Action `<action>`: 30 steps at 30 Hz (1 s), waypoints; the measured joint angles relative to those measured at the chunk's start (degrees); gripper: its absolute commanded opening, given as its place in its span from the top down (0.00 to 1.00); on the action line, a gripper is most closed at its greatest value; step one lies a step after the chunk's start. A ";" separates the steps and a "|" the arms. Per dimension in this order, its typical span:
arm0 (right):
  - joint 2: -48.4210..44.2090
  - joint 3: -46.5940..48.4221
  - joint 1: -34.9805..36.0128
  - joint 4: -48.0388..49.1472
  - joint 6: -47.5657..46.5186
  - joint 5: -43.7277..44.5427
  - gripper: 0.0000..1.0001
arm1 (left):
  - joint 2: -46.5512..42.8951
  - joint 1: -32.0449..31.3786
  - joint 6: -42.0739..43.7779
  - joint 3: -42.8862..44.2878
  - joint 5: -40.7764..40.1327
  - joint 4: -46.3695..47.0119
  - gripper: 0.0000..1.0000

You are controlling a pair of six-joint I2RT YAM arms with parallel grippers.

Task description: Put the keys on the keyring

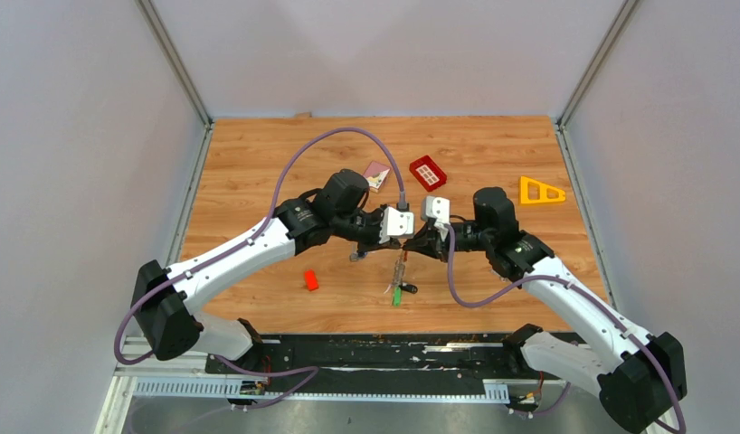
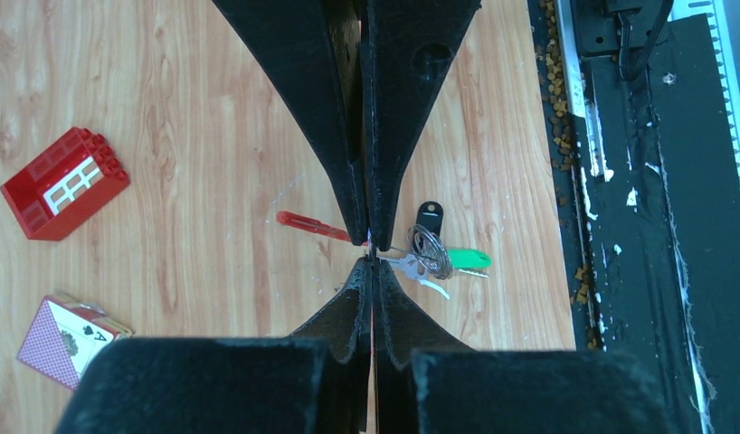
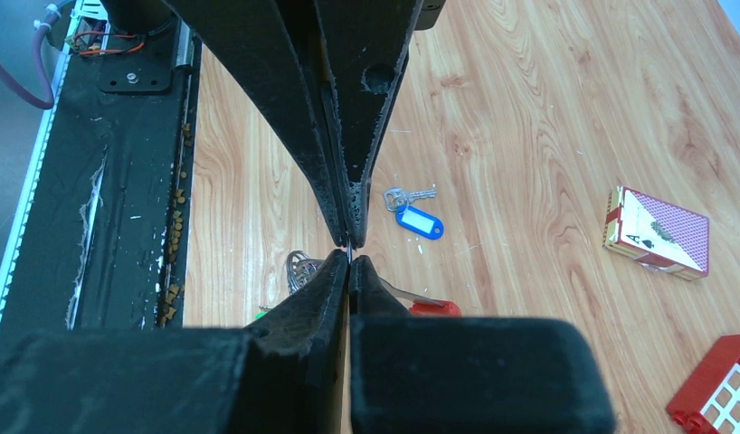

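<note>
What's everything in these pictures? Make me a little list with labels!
grippers: left gripper and right gripper both shut, tip to tip on the keyring
by the ring: green key, black key
lying apart: blue key
other stuff: cards, red tray, red block, yellow triangle
</note>
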 measured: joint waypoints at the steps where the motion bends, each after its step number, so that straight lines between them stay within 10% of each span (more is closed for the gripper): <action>1: -0.07 0.00 0.00 -0.02 -0.20 0.17 1.00 | 0.00 0.00 0.04 0.00 -0.02 0.02 0.97; 12: -3.48 -0.17 0.20 -2.60 -6.05 0.94 1.00 | -2.25 0.90 1.92 -1.03 1.09 0.24 0.45; 30: -10.14 -0.90 0.20 -10.32 -17.75 -0.72 1.00 | 5.25 8.48 3.50 -4.48 -9.57 -2.82 0.33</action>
